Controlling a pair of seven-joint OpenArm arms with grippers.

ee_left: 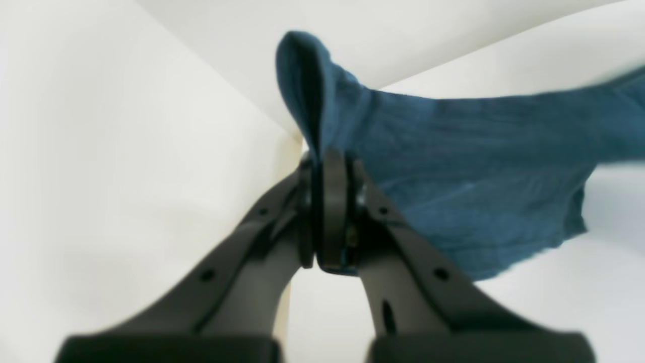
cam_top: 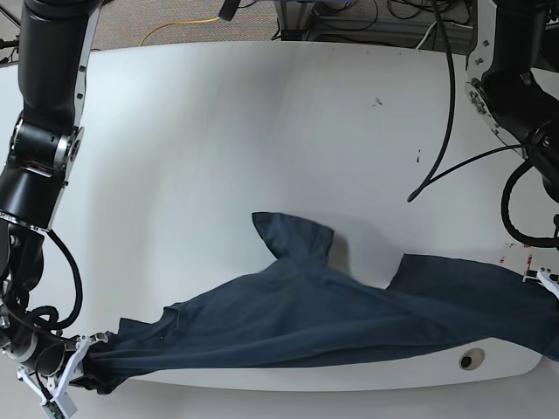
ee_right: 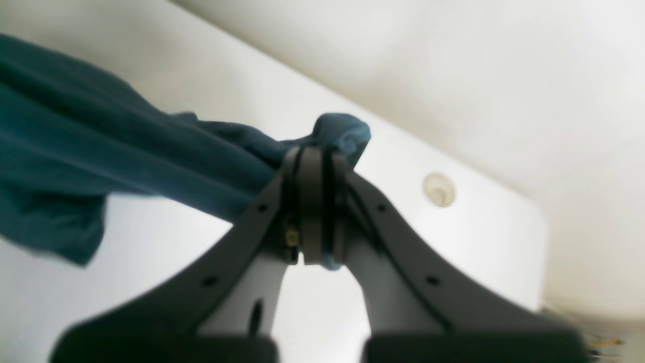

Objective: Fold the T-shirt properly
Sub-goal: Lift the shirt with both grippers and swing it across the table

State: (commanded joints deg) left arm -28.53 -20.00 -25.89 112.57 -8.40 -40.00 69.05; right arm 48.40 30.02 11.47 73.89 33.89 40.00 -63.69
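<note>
Looks like the spread-out step: both sets of fingers are pinched tight on the shirt (cam_top: 306, 323), left gripper (ee_left: 330, 212) and right gripper (ee_right: 312, 212) stretching it along the counter (cam_top: 218, 131) at the frame's bottom, so next it probably needs laying flat.

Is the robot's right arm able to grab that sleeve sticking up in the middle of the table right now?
Probably not. The right gripper is shut on a bunched end of the T-shirt, so it has no free jaws. The sleeve lies uncovered, but the gripper would have to let go first.
</note>
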